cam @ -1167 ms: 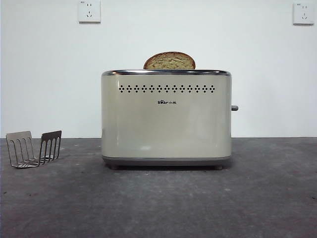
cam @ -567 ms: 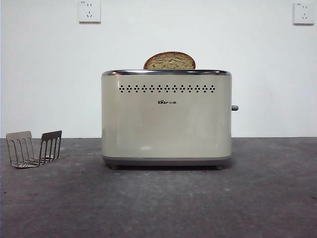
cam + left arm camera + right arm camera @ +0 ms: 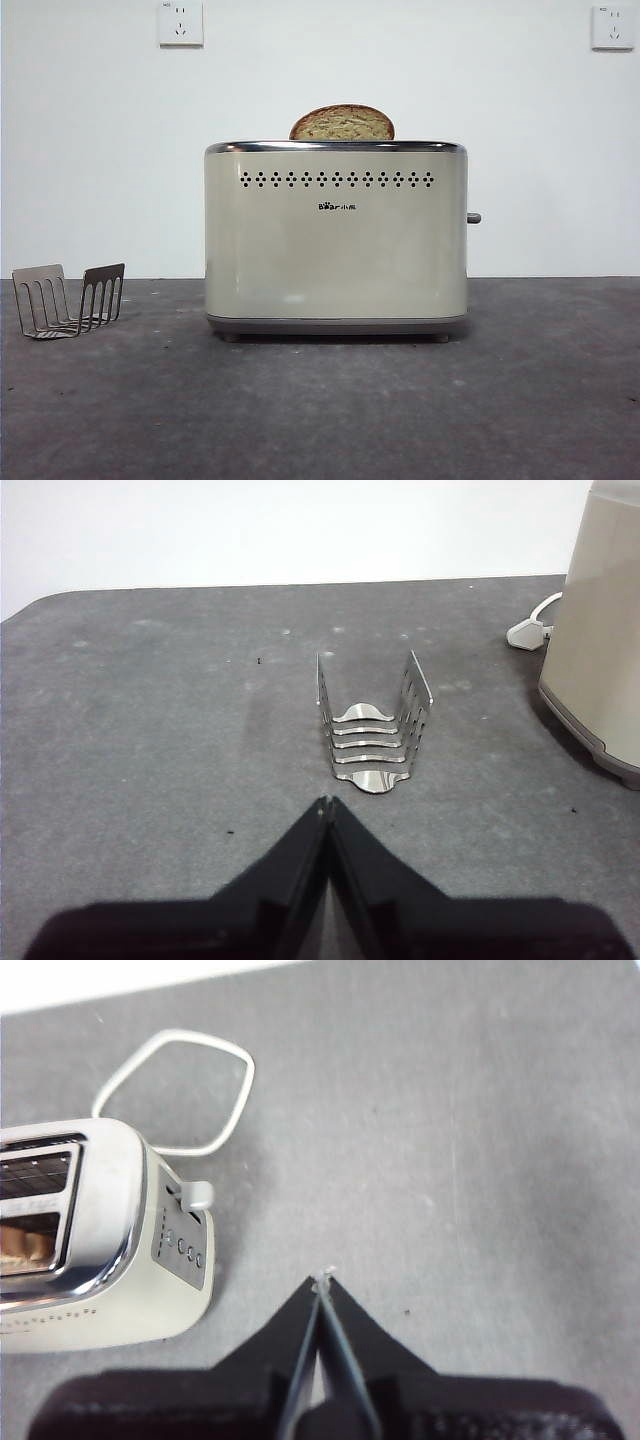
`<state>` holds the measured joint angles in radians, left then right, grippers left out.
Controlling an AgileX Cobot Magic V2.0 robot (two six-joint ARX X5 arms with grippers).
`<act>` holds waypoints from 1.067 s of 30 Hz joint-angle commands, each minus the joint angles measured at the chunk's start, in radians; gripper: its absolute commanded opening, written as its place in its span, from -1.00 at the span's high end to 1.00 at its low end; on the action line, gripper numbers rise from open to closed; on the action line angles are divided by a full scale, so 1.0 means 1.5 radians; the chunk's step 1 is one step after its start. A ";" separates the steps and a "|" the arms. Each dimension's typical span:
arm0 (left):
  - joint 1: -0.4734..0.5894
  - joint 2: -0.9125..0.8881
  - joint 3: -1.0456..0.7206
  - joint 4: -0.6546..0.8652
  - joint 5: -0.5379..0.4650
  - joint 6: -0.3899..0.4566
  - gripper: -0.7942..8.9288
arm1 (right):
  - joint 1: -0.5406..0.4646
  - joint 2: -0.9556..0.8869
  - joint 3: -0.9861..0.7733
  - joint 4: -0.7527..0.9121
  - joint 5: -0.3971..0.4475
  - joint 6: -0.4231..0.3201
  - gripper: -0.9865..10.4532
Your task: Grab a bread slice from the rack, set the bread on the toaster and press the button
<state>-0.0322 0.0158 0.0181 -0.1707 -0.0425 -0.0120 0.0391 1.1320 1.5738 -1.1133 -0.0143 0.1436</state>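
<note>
The cream toaster (image 3: 335, 240) stands mid-table. The slice of bread (image 3: 342, 123) sits in its slot, its rounded top poking above the chrome rim; its crust edge shows in the right wrist view (image 3: 25, 1243). The button (image 3: 473, 217) sticks out of the toaster's right side, also in the right wrist view (image 3: 197, 1195). The rack (image 3: 68, 299) stands empty at the left, and in the left wrist view (image 3: 372, 732). My left gripper (image 3: 326, 802) is shut and empty, well back from the rack. My right gripper (image 3: 322, 1278) is shut and empty above the table beside the toaster's button end.
A white power cord (image 3: 175, 1088) loops on the table behind the toaster, and its plug (image 3: 527, 632) lies near the toaster's base. Two white wall sockets (image 3: 180, 22) hang on the back wall. Neither arm shows in the front view.
</note>
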 commanded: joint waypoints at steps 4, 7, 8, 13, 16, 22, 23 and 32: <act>-0.001 0.000 -0.007 0.005 -0.002 -0.005 0.84 | 0.000 -0.265 -0.384 0.276 0.090 -0.066 0.83; -0.001 0.000 -0.007 0.005 -0.002 -0.005 0.84 | 0.000 -0.414 -0.604 0.440 0.138 -0.082 0.83; -0.001 0.000 -0.007 0.005 -0.002 -0.005 0.84 | 0.000 -0.456 -0.662 0.484 0.123 -0.082 0.83; -0.001 0.000 -0.007 0.005 -0.002 -0.005 0.84 | -0.001 -0.583 -0.865 0.654 0.118 -0.082 0.83; -0.001 0.000 -0.007 0.005 -0.002 -0.005 0.84 | -0.001 -0.635 -0.941 0.692 0.115 -0.080 0.83; -0.001 0.000 -0.007 0.005 -0.002 -0.005 0.84 | -0.001 -0.715 -1.031 0.695 0.077 -0.080 0.83; -0.001 0.000 -0.007 0.005 -0.002 -0.005 0.84 | -0.001 -0.725 -1.041 0.693 0.071 -0.080 0.83; -0.001 0.000 -0.007 0.005 -0.002 -0.005 0.84 | -0.001 -0.750 -1.040 0.639 0.058 -0.117 0.83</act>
<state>-0.0322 0.0166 0.0181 -0.1707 -0.0429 -0.0120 0.0387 0.0109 0.0219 -0.1558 0.0772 -0.0177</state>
